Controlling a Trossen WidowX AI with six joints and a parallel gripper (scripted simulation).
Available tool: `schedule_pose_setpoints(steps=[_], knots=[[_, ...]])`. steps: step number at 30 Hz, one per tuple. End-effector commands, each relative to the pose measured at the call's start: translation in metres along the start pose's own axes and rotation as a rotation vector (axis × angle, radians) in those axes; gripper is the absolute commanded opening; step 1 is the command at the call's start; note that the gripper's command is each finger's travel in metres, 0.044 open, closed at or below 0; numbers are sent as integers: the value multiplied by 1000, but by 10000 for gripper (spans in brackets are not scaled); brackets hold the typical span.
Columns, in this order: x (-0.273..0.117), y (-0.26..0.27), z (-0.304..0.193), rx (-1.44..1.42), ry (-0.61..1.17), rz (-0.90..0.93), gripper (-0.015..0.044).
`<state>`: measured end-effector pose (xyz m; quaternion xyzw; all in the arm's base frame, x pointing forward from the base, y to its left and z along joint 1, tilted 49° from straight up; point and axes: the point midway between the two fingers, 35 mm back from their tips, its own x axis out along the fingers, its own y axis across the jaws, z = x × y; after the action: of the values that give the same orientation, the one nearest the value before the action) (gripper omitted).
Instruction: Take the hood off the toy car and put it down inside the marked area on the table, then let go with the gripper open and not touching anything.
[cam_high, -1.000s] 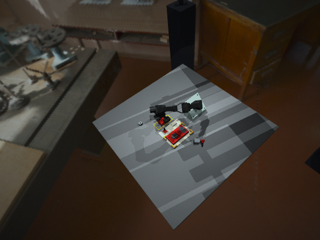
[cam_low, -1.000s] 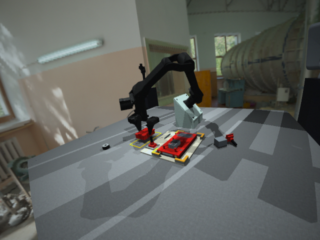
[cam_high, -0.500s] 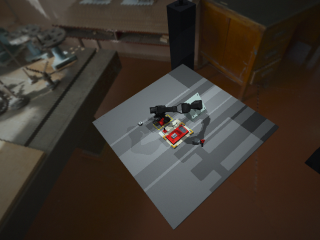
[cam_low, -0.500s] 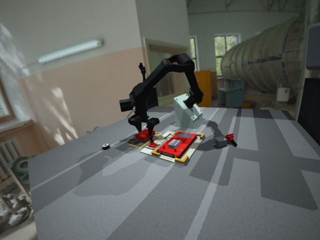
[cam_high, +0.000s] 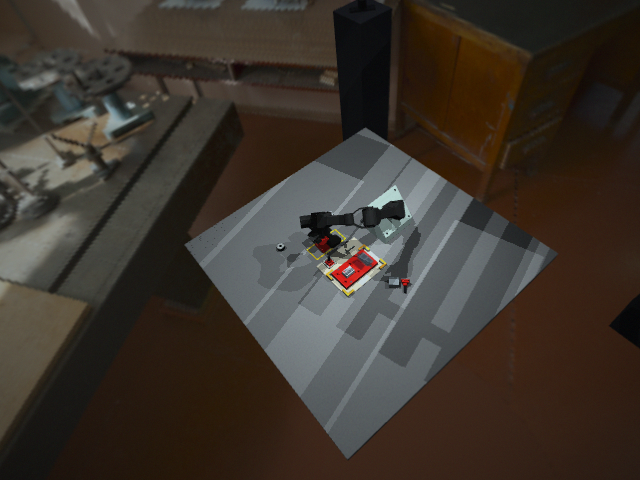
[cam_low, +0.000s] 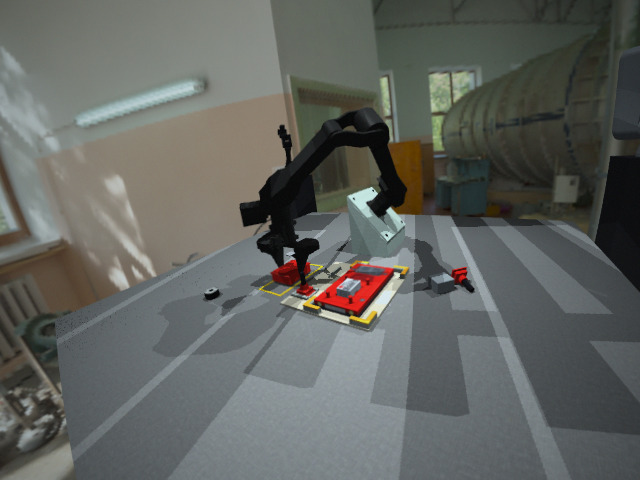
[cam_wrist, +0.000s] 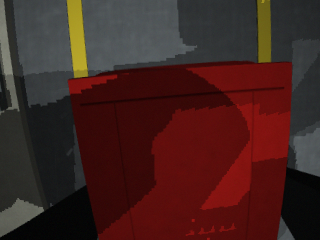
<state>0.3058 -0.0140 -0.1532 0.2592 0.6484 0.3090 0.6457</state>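
Note:
The red hood (cam_high: 323, 244) (cam_low: 290, 272) (cam_wrist: 200, 150) is between the fingers of my gripper (cam_high: 324, 240) (cam_low: 292, 273), which is shut on it. The hood is low over the marked area, a yellow outline (cam_high: 312, 254) (cam_low: 269, 291) (cam_wrist: 77, 40); I cannot tell whether it touches the table. In the wrist view the hood fills the middle and hides part of the outline. The toy car (cam_high: 359, 272) (cam_low: 369, 291), a flat red body without its hood, lies beside the area between yellow corner pieces.
A small red part (cam_high: 329, 262) (cam_low: 305, 290) stands between car and outline, close to one finger. A round black-and-white part (cam_high: 280, 246) (cam_low: 211, 293) lies on the outline's other side. A grey block (cam_high: 393, 282) (cam_low: 442, 282) and a red-and-black part (cam_high: 405, 282) (cam_low: 459, 275) lie beyond the car.

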Motion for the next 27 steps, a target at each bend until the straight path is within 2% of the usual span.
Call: schedule_pose_setpoints(steps=[1, 9, 25, 27], knots=[[3, 1, 0, 6, -2, 6, 0], [6, 1, 0, 6, -2, 6, 0], [4, 0, 0, 0, 0, 0, 420], [-4, -1, 1, 0, 0, 0, 440]])
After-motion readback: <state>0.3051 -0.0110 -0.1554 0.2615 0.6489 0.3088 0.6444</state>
